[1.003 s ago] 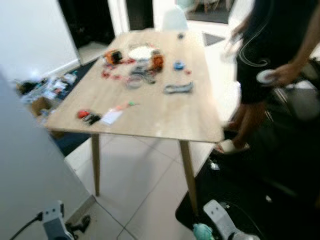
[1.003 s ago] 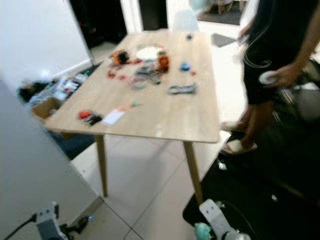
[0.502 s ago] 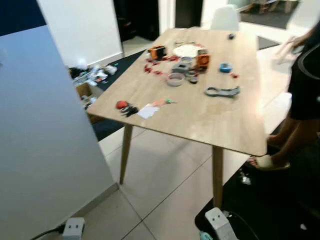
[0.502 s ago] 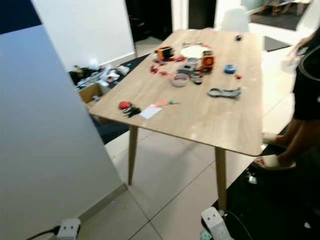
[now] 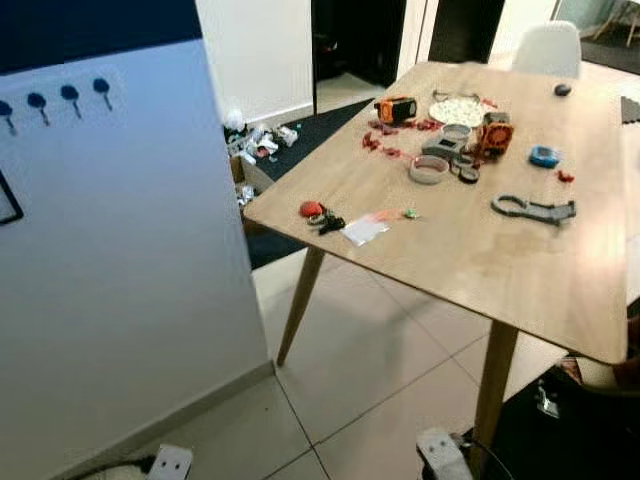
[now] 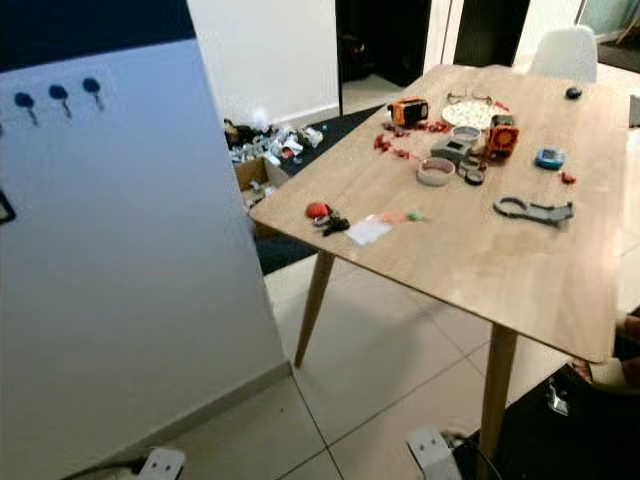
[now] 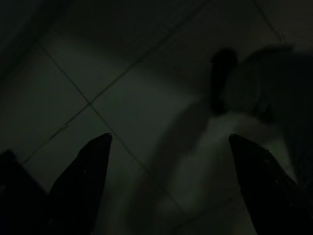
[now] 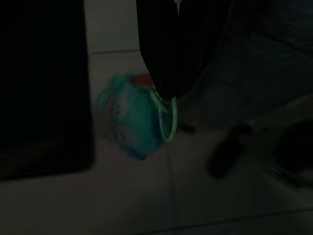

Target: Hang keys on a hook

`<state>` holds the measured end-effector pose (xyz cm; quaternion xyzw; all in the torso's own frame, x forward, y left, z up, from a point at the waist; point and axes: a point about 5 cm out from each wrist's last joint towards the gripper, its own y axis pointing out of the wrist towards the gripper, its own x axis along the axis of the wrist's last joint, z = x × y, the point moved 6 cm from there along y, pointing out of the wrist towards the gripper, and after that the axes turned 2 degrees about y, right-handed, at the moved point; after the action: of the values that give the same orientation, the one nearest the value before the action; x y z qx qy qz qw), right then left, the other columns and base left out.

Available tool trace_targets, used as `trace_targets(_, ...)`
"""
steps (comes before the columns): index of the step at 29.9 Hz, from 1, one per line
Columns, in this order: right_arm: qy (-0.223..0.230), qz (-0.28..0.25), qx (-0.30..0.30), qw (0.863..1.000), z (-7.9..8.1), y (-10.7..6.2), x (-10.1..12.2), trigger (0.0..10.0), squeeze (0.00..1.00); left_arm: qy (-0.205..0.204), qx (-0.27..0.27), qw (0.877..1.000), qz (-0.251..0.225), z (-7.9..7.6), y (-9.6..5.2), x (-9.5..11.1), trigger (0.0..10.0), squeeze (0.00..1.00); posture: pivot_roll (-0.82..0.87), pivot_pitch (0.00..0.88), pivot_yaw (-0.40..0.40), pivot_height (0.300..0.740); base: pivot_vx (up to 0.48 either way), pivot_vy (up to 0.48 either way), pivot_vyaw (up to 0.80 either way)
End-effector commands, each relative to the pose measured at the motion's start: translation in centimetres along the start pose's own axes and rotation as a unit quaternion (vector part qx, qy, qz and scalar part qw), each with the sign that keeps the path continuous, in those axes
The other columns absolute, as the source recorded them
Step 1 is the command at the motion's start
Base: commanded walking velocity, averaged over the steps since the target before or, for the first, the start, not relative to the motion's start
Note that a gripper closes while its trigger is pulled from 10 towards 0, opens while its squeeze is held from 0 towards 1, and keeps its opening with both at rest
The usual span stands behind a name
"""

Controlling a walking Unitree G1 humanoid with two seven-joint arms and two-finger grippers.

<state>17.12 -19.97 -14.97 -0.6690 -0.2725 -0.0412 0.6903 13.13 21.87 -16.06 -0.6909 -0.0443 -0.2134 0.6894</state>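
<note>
While the right gripper [image 8: 171, 73] pinches the keys' green ring, that teal fuzzy keychain [image 8: 129, 117] dangles right below; left gripper [image 7: 171, 186] hangs spread wide over floor tiles [image 7: 122, 107].

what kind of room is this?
Likely a lived-in home, a dining or entry area: a wooden table strewn with small odds and ends, a tiled floor, a white chair at the far end, and a row of wall hooks.
</note>
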Motion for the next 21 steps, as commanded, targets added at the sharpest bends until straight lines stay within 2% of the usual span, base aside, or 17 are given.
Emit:
trace_targets(1,0.008,0.006,-0.002,1.0,0.07,-0.03,-0.51,10.0,0.0,0.018,0.005,1.0,0.008,0.21,-0.02,-0.19,10.0,0.0,-0.04,0.016,0.067,0.74,0.0,0.0,0.69)
trace_targets(21,0.013,0.01,-0.013,1.0,-0.16,-0.17,-1.19,10.0,0.0,0.021,0.004,1.0,0.018,-0.08,0.04,-0.46,10.0,0.0,-0.05,0.027,0.073,0.74,0.0,0.0,0.7)
